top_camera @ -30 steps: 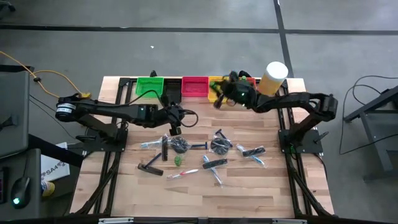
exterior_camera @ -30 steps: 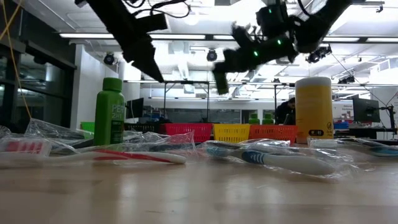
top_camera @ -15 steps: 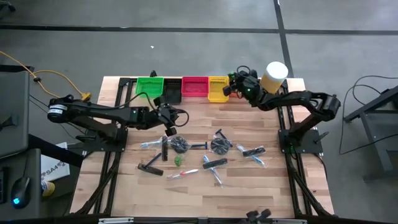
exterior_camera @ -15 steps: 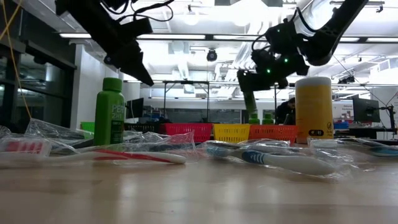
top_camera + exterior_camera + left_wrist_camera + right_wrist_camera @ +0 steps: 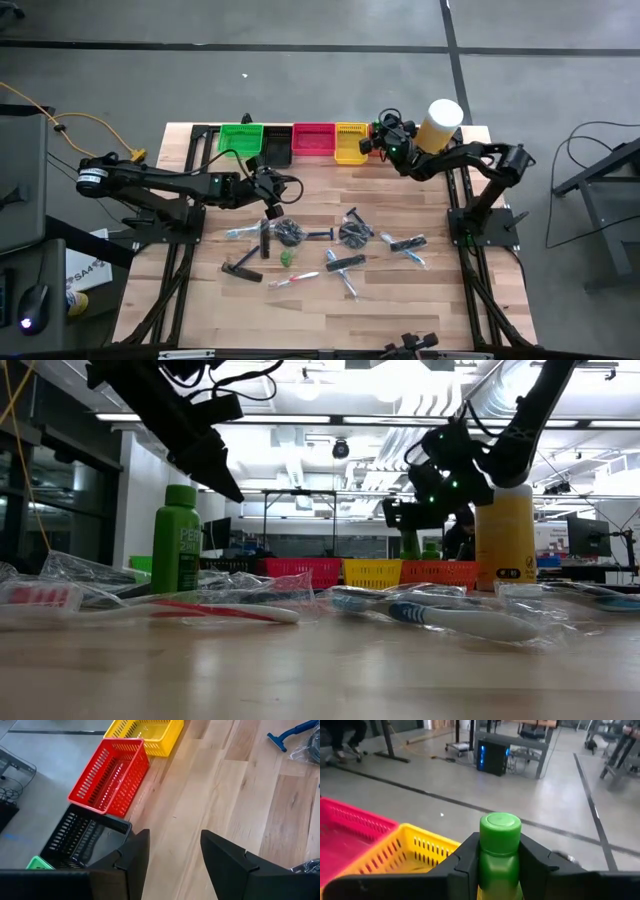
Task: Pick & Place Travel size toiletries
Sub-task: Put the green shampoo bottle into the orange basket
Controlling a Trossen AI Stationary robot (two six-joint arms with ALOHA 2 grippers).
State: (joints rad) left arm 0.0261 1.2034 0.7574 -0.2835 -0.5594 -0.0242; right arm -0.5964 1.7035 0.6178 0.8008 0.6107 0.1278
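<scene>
My right gripper (image 5: 372, 142) is shut on a small green bottle (image 5: 500, 845) above the far row of bins, by the yellow bin (image 5: 410, 855). My left gripper (image 5: 172, 837) hangs open over bare wood near the black bin (image 5: 80, 837), touching nothing. The other travel size toiletries lie mid-table. They include two dark discs (image 5: 290, 233), a black comb (image 5: 242, 268), wrapped toothbrushes (image 5: 450, 618) and a second green bottle (image 5: 177, 540) standing upright. My right gripper pinches the green bottle's body (image 5: 499, 867) between its two fingers, just below the cap. The green cap (image 5: 500, 826) sticks out past the fingertips. The bottle is lifted clear, above the orange bin, just right of the yellow bin.
Green (image 5: 240, 138), black, red (image 5: 313, 140) and yellow (image 5: 350, 142) bins line the far edge. An orange bin (image 5: 440, 573) shows beyond them in the low view. A tall pale-yellow cylinder (image 5: 438, 125) stands at the far right, close to my right arm. Bare wood lies toward the near edge.
My right gripper has sunk and gone toward the table's far right with the green bottle, turning as it went, and now sits lower beside the cylinder. My left gripper has drawn back a little toward the table's left and down, then kept still.
</scene>
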